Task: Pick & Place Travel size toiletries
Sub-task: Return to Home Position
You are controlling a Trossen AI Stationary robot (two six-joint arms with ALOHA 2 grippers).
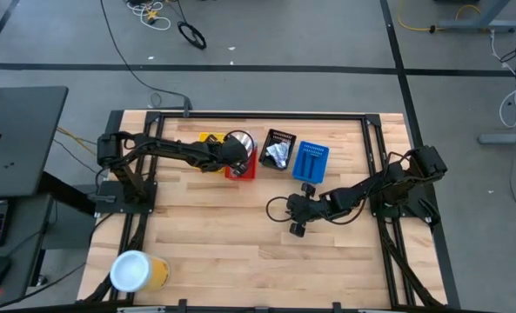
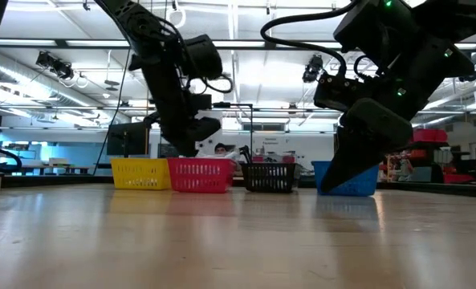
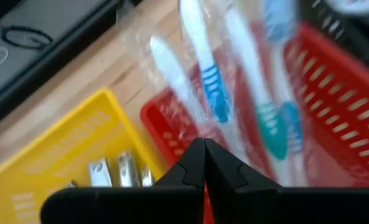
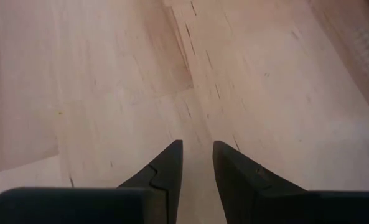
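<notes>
Wrapped toothbrushes (image 3: 210, 81) sit in the red bin (image 3: 340, 81), just below the left end effector (image 3: 204, 149), whose fingers are pressed together and empty. For the run home, I'd lift straight up past the rim before pulling back. The right end effector (image 4: 196, 152) hovers low over the bench (image 4: 97, 74), fingers slightly spread

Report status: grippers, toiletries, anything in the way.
Left gripper shut, empty, over red bin. Right gripper open, empty, over bare table. Toothbrushes lie in red bin. Nothing seen blocking either arm.
</notes>
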